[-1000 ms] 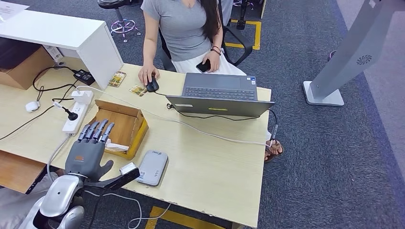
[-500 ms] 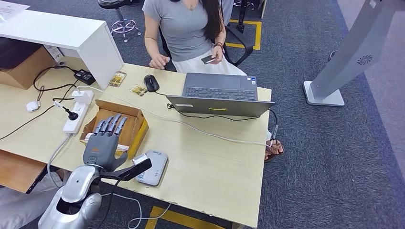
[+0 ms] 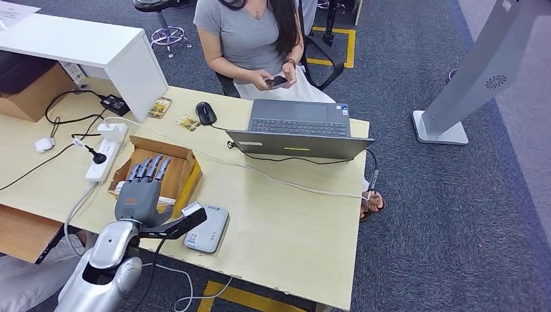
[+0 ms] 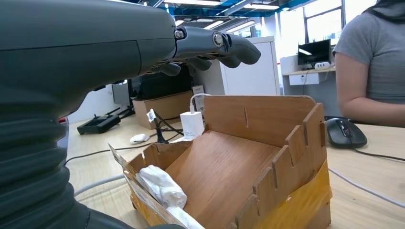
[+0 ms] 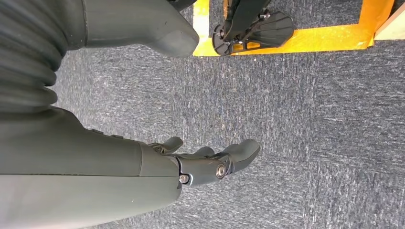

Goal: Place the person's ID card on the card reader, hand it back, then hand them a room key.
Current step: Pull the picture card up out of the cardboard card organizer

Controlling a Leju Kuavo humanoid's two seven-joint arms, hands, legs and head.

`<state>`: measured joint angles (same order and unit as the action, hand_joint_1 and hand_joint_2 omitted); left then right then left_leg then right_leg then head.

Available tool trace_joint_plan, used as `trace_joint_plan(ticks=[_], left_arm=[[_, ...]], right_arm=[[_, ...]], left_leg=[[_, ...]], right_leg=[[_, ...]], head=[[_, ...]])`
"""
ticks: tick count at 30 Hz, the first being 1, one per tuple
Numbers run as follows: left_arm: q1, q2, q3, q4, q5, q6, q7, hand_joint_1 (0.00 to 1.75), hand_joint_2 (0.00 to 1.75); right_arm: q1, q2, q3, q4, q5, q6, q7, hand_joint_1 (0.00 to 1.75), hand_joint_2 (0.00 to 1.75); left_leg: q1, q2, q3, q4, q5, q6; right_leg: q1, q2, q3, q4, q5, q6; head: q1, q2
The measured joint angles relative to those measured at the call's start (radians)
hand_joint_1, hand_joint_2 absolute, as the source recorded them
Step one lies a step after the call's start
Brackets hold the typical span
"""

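Observation:
My left hand (image 3: 140, 190) hovers with its fingers spread above the near end of an open brown cardboard box (image 3: 175, 170), holding nothing. In the left wrist view the fingers (image 4: 224, 47) stretch over the box (image 4: 248, 157), which holds white crumpled wrapping (image 4: 162, 187). A grey card reader (image 3: 209, 230) lies on the desk just right of my wrist. Two small printed cards (image 3: 160, 107) (image 3: 188, 122) lie near a black mouse (image 3: 206, 112). The person (image 3: 250, 36) sits behind the desk holding a phone (image 3: 277, 82). My right hand (image 5: 210, 164) hangs over carpet, fingers loose, empty.
An open laptop (image 3: 299, 130) sits at the desk's far right with a white cable running across the desk (image 3: 286, 227). A power strip (image 3: 104, 159) and wires lie left of the box. A white cabinet (image 3: 97, 52) stands at the back left.
My left hand moved forward and rightward over the near end of the box. The person lifted a hand off the mouse and now holds the phone in both hands.

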<state>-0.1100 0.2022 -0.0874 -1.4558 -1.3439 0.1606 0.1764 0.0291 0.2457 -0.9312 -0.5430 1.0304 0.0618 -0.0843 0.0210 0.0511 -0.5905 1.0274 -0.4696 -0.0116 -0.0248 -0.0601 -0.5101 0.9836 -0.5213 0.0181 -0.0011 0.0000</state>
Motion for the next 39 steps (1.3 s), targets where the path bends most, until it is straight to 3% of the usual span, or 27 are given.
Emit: trace_joint_plan(ticks=[15, 39], left_arm=[[0.008, -0.006, 0.001, 0.011, -0.009, -0.013, 0.039, 0.00, 1.75], [0.073, 0.027, 0.070, 0.011, -0.028, -0.015, 0.051, 0.00, 1.75]], right_arm=[[0.000, 0.000, 0.000, -0.002, 0.016, 0.005, 0.003, 0.00, 1.75], [0.001, 0.000, -0.004, -0.005, 0.034, 0.015, 0.000, 0.00, 1.75]], left_leg=[[0.000, 0.000, 0.000, 0.000, 0.000, 0.000], [0.000, -0.001, -0.001, 0.000, 0.000, 0.000]], right_leg=[[0.000, 0.000, 0.000, 0.000, 0.000, 0.000], [0.000, 0.000, 0.000, 0.000, 0.000, 0.000]], head=[[0.000, 0.000], [0.000, 0.000]])
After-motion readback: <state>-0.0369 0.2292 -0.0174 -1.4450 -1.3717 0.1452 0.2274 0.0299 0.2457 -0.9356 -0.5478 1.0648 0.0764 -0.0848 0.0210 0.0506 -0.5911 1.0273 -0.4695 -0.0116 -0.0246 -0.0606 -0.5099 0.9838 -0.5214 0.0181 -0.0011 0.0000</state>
